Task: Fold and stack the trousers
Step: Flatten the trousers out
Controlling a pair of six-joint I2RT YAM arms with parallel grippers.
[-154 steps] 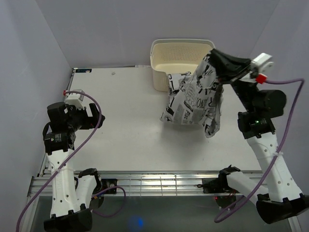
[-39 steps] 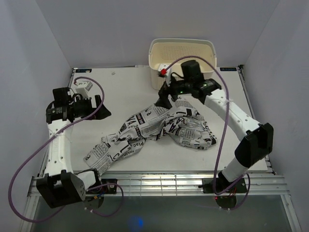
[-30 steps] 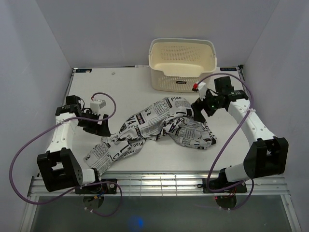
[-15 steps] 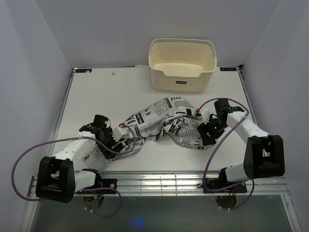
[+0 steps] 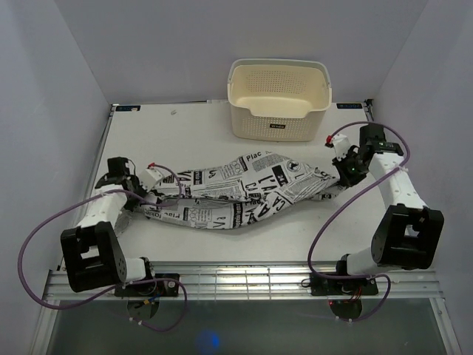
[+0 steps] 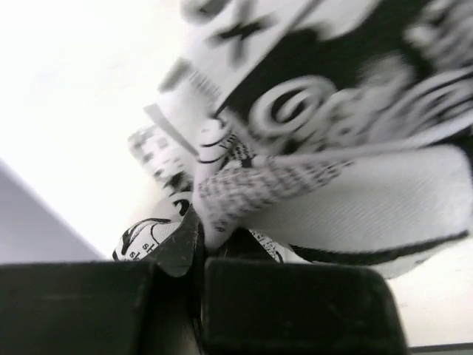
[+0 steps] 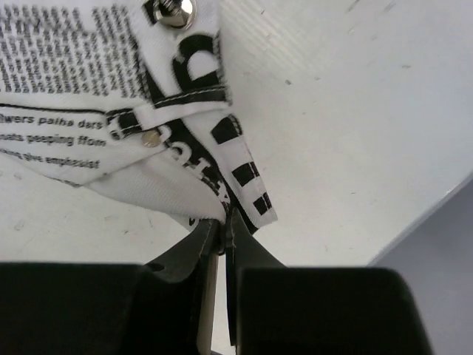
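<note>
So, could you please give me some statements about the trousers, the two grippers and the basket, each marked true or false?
1. The trousers lie stretched out across the table, between the two grippers. True.
2. The left gripper hangs open above the cloth. False: it is shut on one end of the trousers.
3. The right gripper pinches an edge of the trousers. True.
4. Part of the trousers hangs inside the basket. False: the trousers lie wholly on the table, in front of the basket and apart from it.
</note>
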